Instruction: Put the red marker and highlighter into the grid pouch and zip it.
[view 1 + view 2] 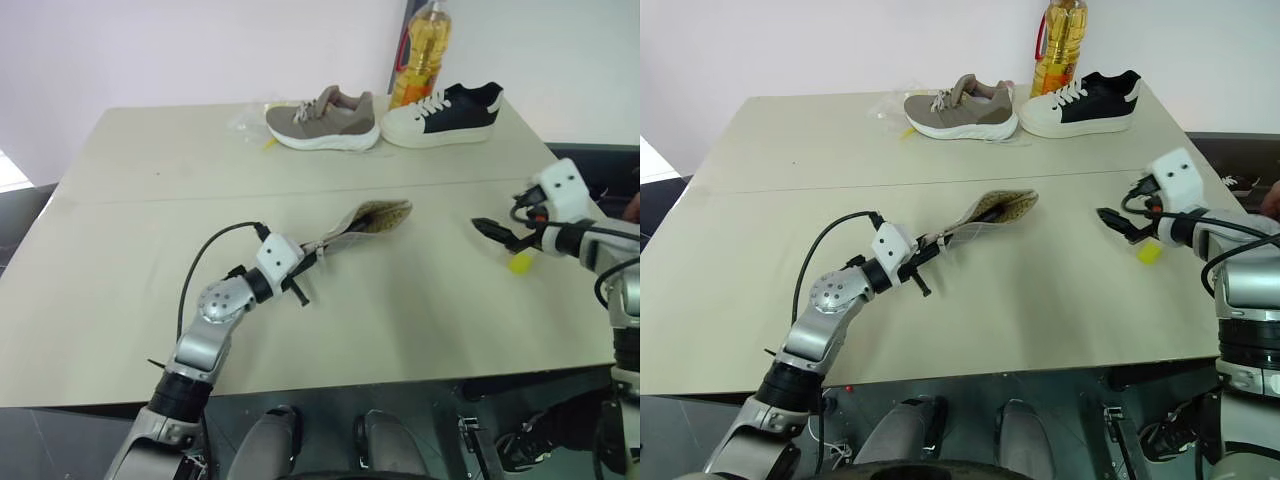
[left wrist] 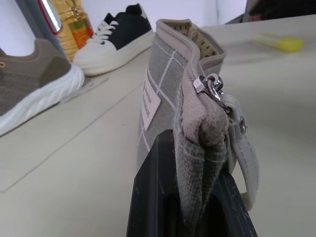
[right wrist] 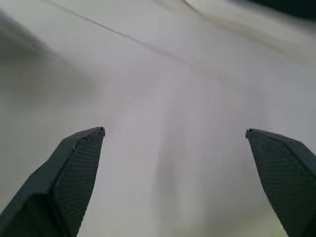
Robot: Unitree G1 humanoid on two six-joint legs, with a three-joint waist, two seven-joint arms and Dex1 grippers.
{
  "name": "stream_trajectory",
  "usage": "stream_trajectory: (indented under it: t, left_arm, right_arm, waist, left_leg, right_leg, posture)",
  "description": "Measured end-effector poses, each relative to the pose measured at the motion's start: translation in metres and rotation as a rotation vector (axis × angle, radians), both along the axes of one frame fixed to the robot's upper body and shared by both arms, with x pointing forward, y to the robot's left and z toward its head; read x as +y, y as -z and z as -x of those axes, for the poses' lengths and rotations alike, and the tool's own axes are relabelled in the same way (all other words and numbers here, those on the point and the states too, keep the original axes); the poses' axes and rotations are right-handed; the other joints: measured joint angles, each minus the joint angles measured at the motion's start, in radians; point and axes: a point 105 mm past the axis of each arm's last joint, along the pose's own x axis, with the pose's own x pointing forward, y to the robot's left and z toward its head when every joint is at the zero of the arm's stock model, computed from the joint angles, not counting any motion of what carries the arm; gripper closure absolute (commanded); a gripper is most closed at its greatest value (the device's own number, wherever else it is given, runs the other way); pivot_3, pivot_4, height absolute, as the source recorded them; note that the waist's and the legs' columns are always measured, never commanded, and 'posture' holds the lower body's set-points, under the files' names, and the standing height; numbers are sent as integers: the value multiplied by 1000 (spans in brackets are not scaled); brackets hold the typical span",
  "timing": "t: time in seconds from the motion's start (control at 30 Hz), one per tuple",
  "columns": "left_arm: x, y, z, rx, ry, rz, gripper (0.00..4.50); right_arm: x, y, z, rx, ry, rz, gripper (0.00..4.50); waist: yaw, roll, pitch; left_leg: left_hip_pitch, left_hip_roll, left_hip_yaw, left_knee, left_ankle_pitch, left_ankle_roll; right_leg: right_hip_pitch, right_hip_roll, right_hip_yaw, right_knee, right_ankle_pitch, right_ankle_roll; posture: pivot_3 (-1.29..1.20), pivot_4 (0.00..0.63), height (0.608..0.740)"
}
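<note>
— While the left hand (image 2: 197, 207) pinches one end of the grid pouch (image 1: 365, 222), where does the pouch sit?

— Near the middle of the table (image 1: 130, 260). Its gripped end is lifted, and the far end, with the mouth gaping open, points away from the arm. In the left wrist view the fabric is squeezed tight between the two black fingers, with the metal zip pull (image 2: 212, 89) and its pale loop hanging just above them.

— And the right hand (image 3: 175, 133)?

— Spread wide, with nothing between its fingers. It hovers over the table's right edge, well apart from the pouch.

— Can you see the highlighter (image 1: 519, 264)?

— Yes, a stubby yellow piece lying on the table just below the right hand. The fingers do not touch it. The left wrist view also shows it lying flat on the table past the pouch's open end.

— The red marker?

— I cannot make it out.

— What else is around?

— At the far edge stand a taupe sneaker (image 1: 325, 120) and a black-and-cream sneaker (image 1: 442, 113), side by side, toes both pointing left. A bottle of yellow oil (image 1: 420, 55) stands behind them, between the two. A crumpled bit of clear plastic wrap (image 1: 245, 125) lies just left of the taupe shoe.

— Does anything stand between pouch and highlighter?

— No, only bare table. The shoes and bottle are well back from both.
</note>
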Motion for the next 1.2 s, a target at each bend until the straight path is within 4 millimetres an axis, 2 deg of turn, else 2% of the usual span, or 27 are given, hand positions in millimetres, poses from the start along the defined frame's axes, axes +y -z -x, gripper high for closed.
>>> stream_trajectory:
  t: [0.07, 0.13, 0.23, 0.33, 0.43, 0.63, 0.67, 0.73, 0.83, 0.9, 0.97, 1.03, 1.1, 1.2]
  left_arm:
    - [-4, 3, -1, 6, 5, 2, 4500]
    - [-5, 5, -1, 13, 8, 2, 4500]
    - [-9, 8, -1, 21, 25, -8, 4500]
    - [-13, 10, 0, 19, 43, -15, 4500]
    - [-15, 10, 0, 18, 52, -19, 4500]
    - [-15, 9, 0, 17, 52, -20, 4500]
    - [-15, 9, 0, 17, 52, -19, 4500]
    - [-14, 10, 0, 17, 50, -20, 4500]
    - [-13, 9, 0, 15, 43, -18, 4500]
    - [-9, 5, -2, 11, 31, 1, 4500]
    - [-2, 0, -4, 6, 14, 20, 4500]
    - [6, -5, -7, 7, -9, 42, 4500]
    - [9, -8, -6, 12, -4, 57, 4500]
    - [15, -14, -4, 4, 12, 53, 4500]
  right_arm:
    - [-21, 17, 6, 63, 163, -33, 15]
    - [-29, 24, 10, 89, 238, -51, 15]
    - [-36, 39, 11, 107, 379, -147, 15]
    - [-30, 58, 10, 151, 436, -229, 15]
    - [-27, 60, 7, 153, 453, -249, 863]
    - [-30, 60, 8, 149, 484, -251, 3900]
    - [-30, 60, 7, 149, 484, -250, 4042]
    - [-27, 60, 5, 148, 464, -236, 4037]
    - [-14, 46, -4, 104, 335, -130, 4037]
    - [1, 22, -9, 27, 152, 33, 4037]
    - [28, -8, -7, -74, -128, 258, 4037]
    - [61, -29, -1, -163, -369, 395, 4037]
    - [85, -31, 11, -187, -562, 473, 4037]
    - [106, -25, 21, -172, -743, 546, 4037]
  waist:
    - [-3, 1, -1]
    - [-5, 2, -1]
    - [-4, 2, -1]
    - [-2, 3, -1]
    - [-1, 3, -1]
    - [-4, 3, -1]
    - [-4, 3, -1]
    - [-4, 3, -1]
    - [-7, 3, -1]
    - [-7, 4, -1]
    - [-8, 4, -1]
    - [-9, 3, 0]
    - [-7, 1, 1]
    - [-4, 1, 1]
  left_leg:
    - [0, 0, 1, 0, 0, 0]
    - [0, 0, 2, -1, 0, 0]
    - [1, 1, 1, -1, 0, 0]
    - [1, 0, 2, 0, 0, 0]
    - [0, 0, 1, 0, 0, 0]
    - [1, 0, 1, 0, 0, 0]
    - [1, 0, 1, 0, 0, 0]
    - [1, 0, 1, 0, 0, 0]
    - [1, 0, 1, 0, 0, 1]
    - [1, 0, 1, -1, 0, 1]
    - [1, 0, 2, -1, 0, 1]
    - [2, 1, 1, -1, 0, 1]
    - [5, 1, 1, -1, 0, 1]
    - [6, 1, 1, 0, -1, 1]
  right_leg:
    - [-1, 0, 0, 0, 0, 0]
    - [-2, 0, 1, 1, 0, 0]
    - [0, 1, 1, 1, 0, 0]
    - [0, 1, 1, 1, 0, 0]
    - [1, 1, 0, 1, 0, 0]
    - [1, 1, 0, 1, 0, 0]
    - [1, 1, 0, 1, 0, 0]
    - [1, 1, 0, 1, 0, 0]
    - [0, 1, 0, 1, 0, 0]
    - [0, 3, 0, 1, 0, 1]
    - [0, 3, -1, 1, -1, 2]
    - [2, 4, -1, 1, -1, 2]
    - [6, 4, -1, 0, -1, 3]
    - [7, 2, -1, -1, -2, 3]
  posture:
    - [0, 150, 738]
    - [0, 150, 738]
    - [0, 150, 738]
    - [0, 150, 738]
    - [0, 150, 738]
    - [0, 150, 738]
    - [0, 150, 738]
    - [0, 150, 738]
    - [0, 150, 738]
    - [0, 150, 738]
    - [0, 150, 738]
    - [0, 150, 738]
    - [0, 150, 738]
    - [0, 150, 738]
